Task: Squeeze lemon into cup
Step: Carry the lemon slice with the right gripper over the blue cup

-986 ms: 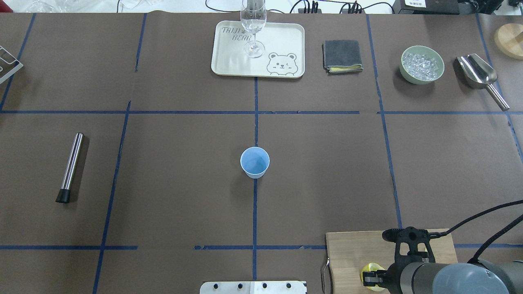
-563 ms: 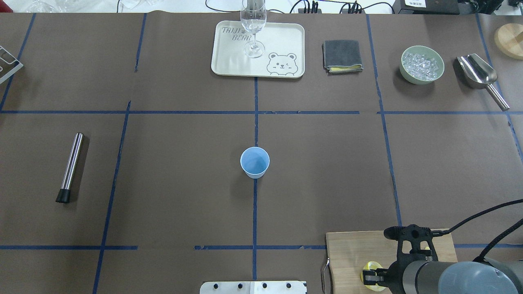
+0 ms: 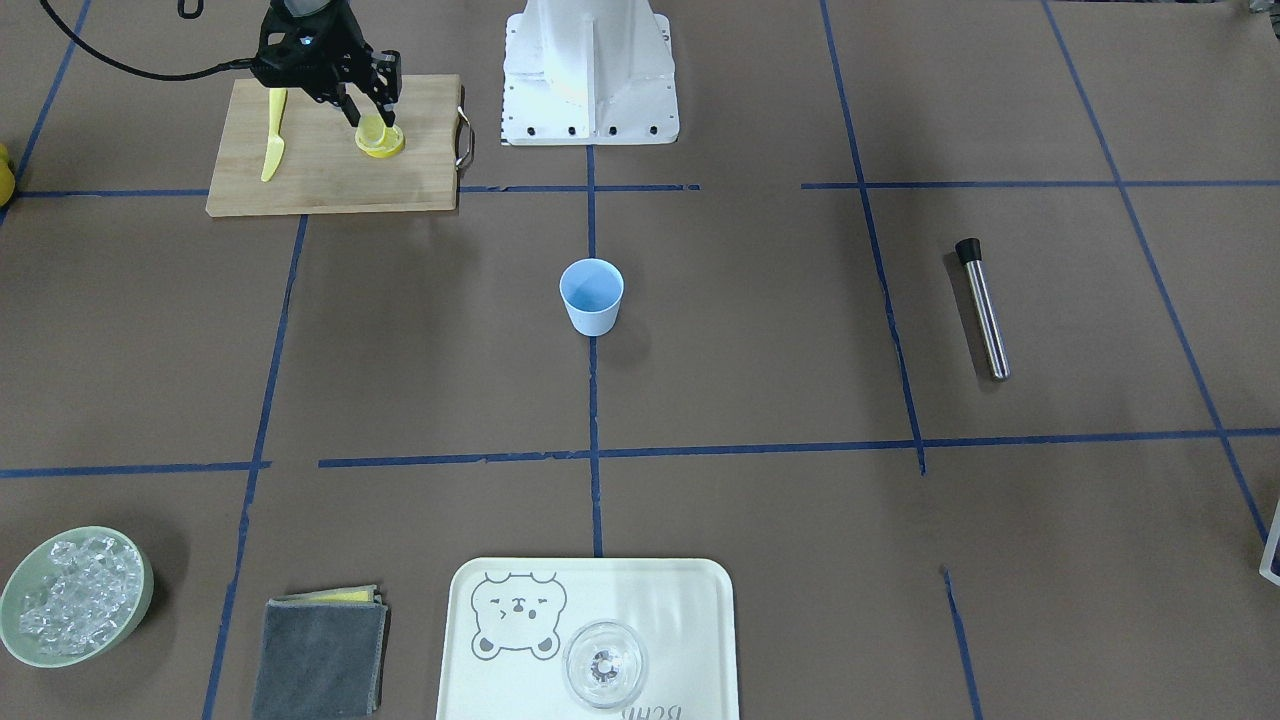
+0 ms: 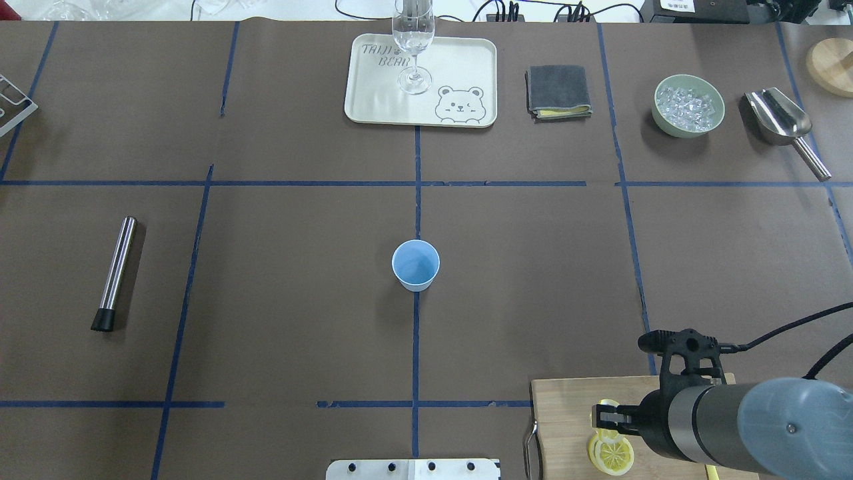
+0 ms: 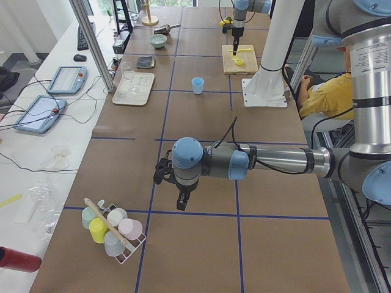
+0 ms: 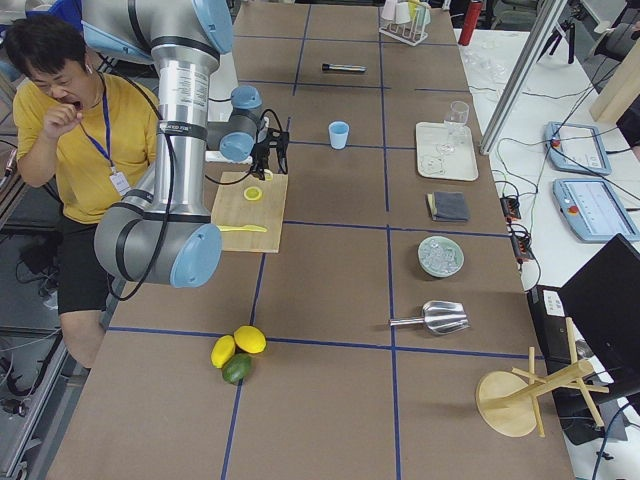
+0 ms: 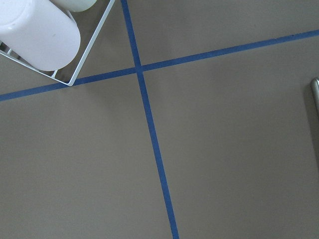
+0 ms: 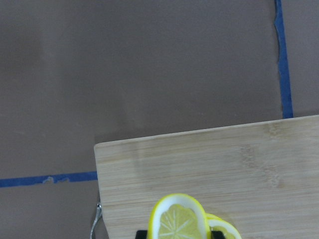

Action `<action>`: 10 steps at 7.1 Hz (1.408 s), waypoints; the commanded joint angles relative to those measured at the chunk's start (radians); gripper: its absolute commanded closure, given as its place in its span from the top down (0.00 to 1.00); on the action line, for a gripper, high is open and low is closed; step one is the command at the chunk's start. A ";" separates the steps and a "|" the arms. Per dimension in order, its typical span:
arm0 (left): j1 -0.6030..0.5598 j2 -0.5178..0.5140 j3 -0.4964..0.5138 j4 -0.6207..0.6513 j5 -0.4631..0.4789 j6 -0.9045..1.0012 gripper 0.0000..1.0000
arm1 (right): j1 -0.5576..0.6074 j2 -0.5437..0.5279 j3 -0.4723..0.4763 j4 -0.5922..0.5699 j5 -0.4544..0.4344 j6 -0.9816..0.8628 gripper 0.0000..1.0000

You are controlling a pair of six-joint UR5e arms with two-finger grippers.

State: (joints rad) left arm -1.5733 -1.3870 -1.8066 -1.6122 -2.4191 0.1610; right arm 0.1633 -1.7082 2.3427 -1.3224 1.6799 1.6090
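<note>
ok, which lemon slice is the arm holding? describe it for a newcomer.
Find the wooden cutting board by the robot's base. The lemon slice is the one pinched in the right gripper, raised above the slice lying flat on the board.

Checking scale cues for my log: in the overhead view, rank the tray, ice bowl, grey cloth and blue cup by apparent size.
1. tray
2. ice bowl and grey cloth, too alike to rank
3. blue cup
</note>
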 commanded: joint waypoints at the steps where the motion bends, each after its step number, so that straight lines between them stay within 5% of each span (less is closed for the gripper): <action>1: -0.002 0.000 0.001 0.000 0.000 0.005 1.00 | 0.079 0.083 -0.023 -0.012 0.078 -0.009 0.50; 4: -0.002 0.000 0.001 0.000 0.000 0.006 1.00 | 0.180 0.506 -0.113 -0.355 0.087 -0.073 0.50; 10: -0.002 0.020 0.000 -0.020 0.000 0.020 1.00 | 0.314 0.903 -0.523 -0.347 0.092 -0.075 0.54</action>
State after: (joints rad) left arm -1.5754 -1.3678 -1.8070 -1.6246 -2.4191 0.1809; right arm 0.4696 -0.8608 1.8976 -1.6708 1.7706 1.5326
